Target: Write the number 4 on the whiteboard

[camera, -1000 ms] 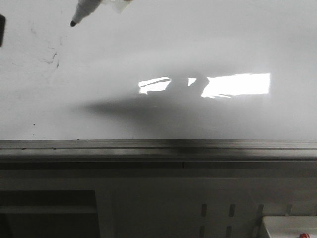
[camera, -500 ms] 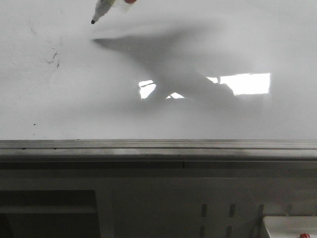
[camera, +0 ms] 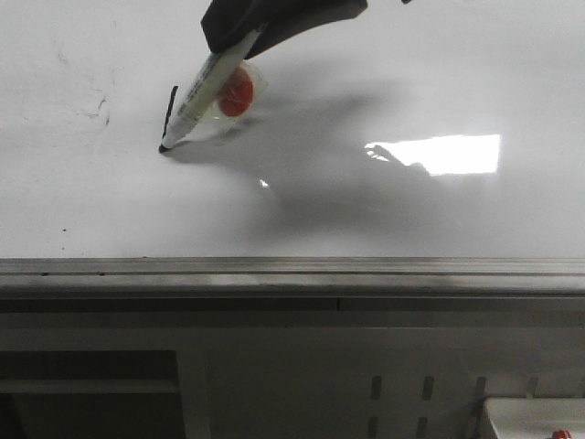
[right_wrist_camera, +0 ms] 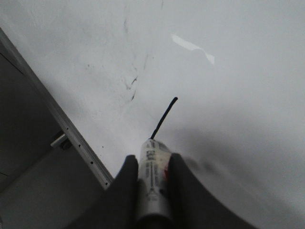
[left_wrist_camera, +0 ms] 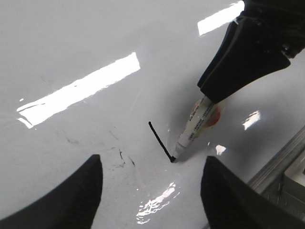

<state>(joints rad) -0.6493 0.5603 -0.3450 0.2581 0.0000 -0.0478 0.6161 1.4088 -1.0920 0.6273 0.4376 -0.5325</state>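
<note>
The glossy whiteboard [camera: 411,82] fills the front view above its grey edge rail [camera: 292,267]. My right gripper [camera: 239,32] is shut on a white marker [camera: 203,87] with a red patch, its black tip touching the board. From the tip one short slanted black stroke [camera: 170,114] runs away from the rail; no whole number 4 shows. The left wrist view shows the stroke [left_wrist_camera: 160,142], the marker [left_wrist_camera: 196,128] and the right gripper [left_wrist_camera: 209,93]. The right wrist view shows the marker [right_wrist_camera: 152,176] between the fingers and the stroke [right_wrist_camera: 163,117]. My left gripper [left_wrist_camera: 150,191] hovers open and empty over the board.
Faint black smudges [camera: 99,108] lie on the board left of the stroke. A bright rectangular glare [camera: 439,154] sits at the right. Below the rail is a grey frame with slots [camera: 402,389] and a white object at the bottom right [camera: 530,419].
The marker came down from the top of the view onto the board and drew a short black stroke toward the rail. The right gripper's dark body has entered the front view.
</note>
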